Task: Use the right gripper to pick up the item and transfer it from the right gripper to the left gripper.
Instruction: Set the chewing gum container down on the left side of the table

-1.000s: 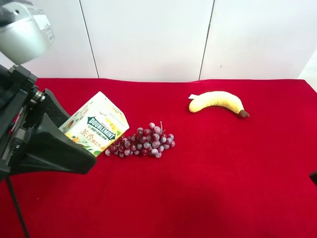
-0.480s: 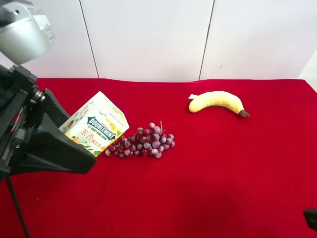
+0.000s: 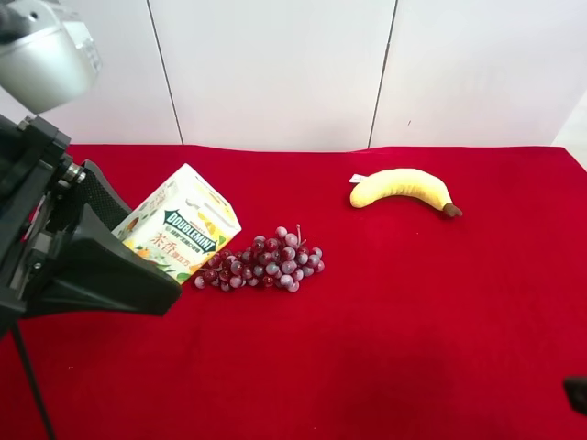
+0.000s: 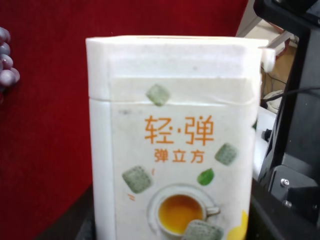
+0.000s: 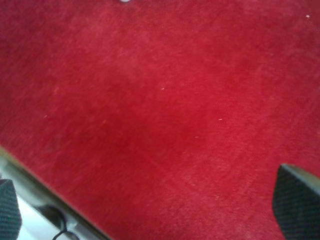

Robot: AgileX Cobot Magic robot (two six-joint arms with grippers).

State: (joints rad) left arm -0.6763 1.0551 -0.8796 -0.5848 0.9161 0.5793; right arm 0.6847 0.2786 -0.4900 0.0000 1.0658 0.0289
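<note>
now: doublemint carton, clamped in left gripper, edges higher; right gripper spread, empty, drawn off; handover apparently complete.

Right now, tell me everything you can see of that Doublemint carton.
The carton is a small white box, smooth and card-like, with a green DOUBLEMINT label, orange Chinese characters, a teacup picture, grey-green cubes and a lid seam near one end. It is tilted, one corner uppermost, over the red cloth, clamped in the jaws of the left gripper, whose arm hides its lower side. Whether it touches the grape bunch beside it is unclear.
</note>
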